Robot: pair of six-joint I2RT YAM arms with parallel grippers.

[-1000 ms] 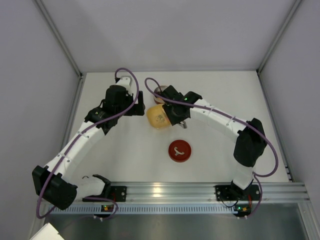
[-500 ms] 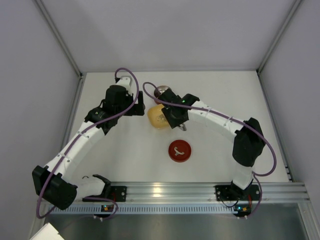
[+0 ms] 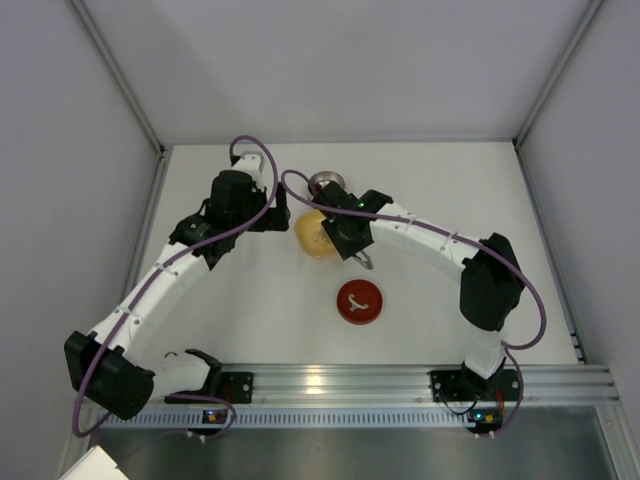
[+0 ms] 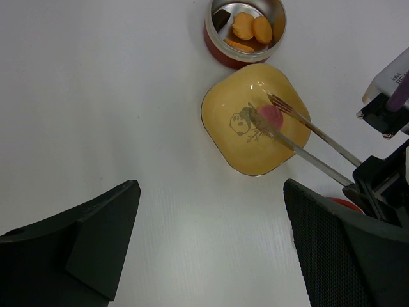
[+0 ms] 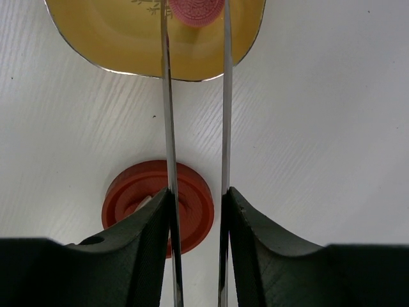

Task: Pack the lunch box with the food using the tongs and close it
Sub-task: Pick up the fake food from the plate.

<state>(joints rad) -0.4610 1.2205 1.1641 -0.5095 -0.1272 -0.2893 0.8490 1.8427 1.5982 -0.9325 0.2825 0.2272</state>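
the yellow dish (image 4: 239,144) is hemmed in — lunch box (image 4: 245,32) just beyond, tongs (image 4: 307,156) slanting across; bare table (image 3: 290,320) is left around the lid (image 3: 360,302).

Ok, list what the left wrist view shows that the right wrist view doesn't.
Only the left wrist: the lunch box, lidless, holding orange pieces and a brown one. Only the right wrist: the whole red lid lying flat on the table. Both: the right end effector pinching the two arms of the tongs, the yellow dish, the pink piece in it, and the tongs' tips on either side of that piece.
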